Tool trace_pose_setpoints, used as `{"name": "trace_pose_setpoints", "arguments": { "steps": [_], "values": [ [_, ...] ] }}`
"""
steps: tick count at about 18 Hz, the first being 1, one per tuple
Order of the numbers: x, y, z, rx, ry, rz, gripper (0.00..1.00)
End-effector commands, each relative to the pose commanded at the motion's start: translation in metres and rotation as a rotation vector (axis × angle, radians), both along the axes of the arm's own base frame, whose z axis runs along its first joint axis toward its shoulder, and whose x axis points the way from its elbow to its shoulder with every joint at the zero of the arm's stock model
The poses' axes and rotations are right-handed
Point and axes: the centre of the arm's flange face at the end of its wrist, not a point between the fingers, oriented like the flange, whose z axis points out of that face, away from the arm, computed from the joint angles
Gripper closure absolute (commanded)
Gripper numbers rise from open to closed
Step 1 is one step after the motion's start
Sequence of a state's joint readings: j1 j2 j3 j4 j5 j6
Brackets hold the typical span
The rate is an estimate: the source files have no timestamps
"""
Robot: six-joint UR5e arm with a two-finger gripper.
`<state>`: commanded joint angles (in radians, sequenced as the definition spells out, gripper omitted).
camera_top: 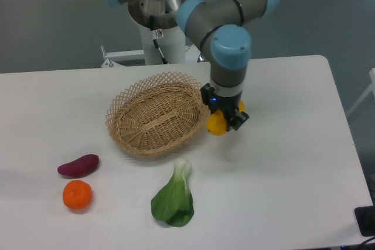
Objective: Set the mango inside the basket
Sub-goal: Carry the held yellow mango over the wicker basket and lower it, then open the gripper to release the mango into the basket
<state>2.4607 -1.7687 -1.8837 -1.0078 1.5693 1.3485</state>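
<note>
The mango [216,124] is a yellow-orange fruit, mostly hidden between my gripper's fingers just right of the basket. My gripper [224,119] points down and is shut on the mango. The mango hangs well above the table. The basket [155,118] is a light tan woven wicker oval with a lattice rim, sitting left of the gripper and empty. The mango is close beside the basket's right rim, outside it.
A purple sweet potato [78,165] lies at the front left, with a round orange citrus fruit [77,195] just in front of it. A green bok choy [174,198] lies in front of the basket. The robot base [155,16] stands behind the table.
</note>
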Motion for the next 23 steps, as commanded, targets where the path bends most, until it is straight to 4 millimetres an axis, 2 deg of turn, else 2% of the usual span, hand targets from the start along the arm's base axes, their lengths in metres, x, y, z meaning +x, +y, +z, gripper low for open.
{"name": "trace_pose_setpoints", "arguments": {
  "steps": [4,7,11,19,23],
  "values": [
    [0.031,0.017,0.002,0.002,0.003,0.011,0.49],
    [0.057,0.033,-0.006,-0.007,-0.005,-0.003,0.49],
    [0.083,0.038,-0.018,-0.021,-0.017,-0.023,0.49],
    [0.095,0.028,-0.04,-0.046,-0.037,-0.026,0.42],
    [0.096,0.026,-0.042,-0.051,-0.042,-0.027,0.35]
  ]
}}
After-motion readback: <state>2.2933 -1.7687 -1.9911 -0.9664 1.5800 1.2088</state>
